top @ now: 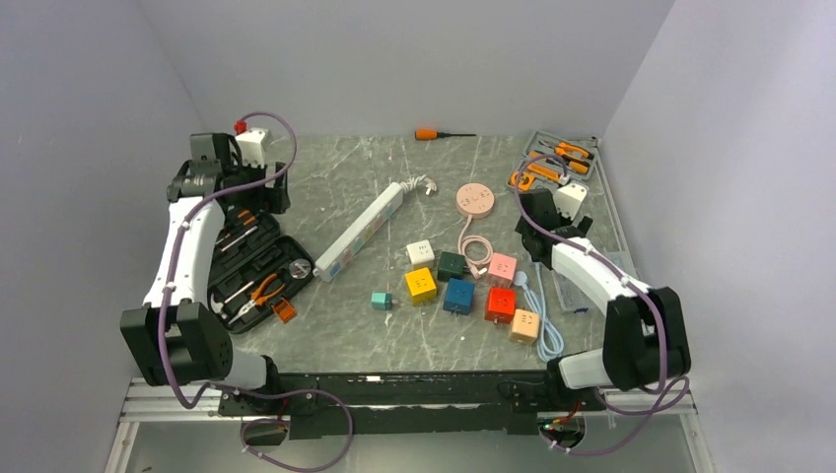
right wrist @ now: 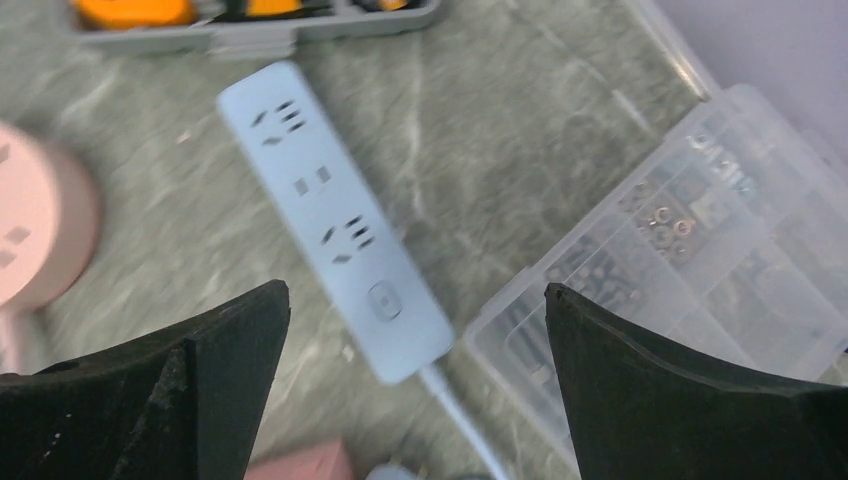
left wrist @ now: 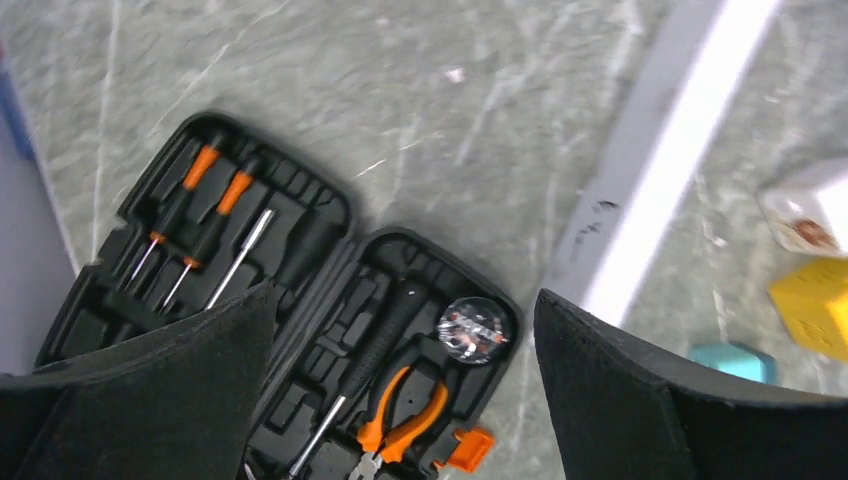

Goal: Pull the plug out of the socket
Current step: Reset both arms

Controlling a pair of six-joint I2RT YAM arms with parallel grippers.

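Note:
A long white power strip [top: 360, 234] lies slanted at the table's middle, and shows as a white bar in the left wrist view [left wrist: 660, 170]. A round pink socket [top: 474, 199] has a pink cable running to a pink cube adapter [top: 503, 268]. A light-blue power strip [right wrist: 335, 225] with a cable lies under my right gripper [right wrist: 417, 290], which is open and empty above it. My left gripper [left wrist: 405, 300] is open and empty above the black tool case [left wrist: 300, 330]. I cannot tell which plug sits in a socket.
Several coloured cube adapters [top: 458, 294] lie at centre front. A light-blue cable [top: 544, 330] loops at front right. A clear parts box [right wrist: 700, 250] is beside the blue strip. A grey tool tray [top: 557, 158] is at back right, an orange screwdriver [top: 434, 133] at the back.

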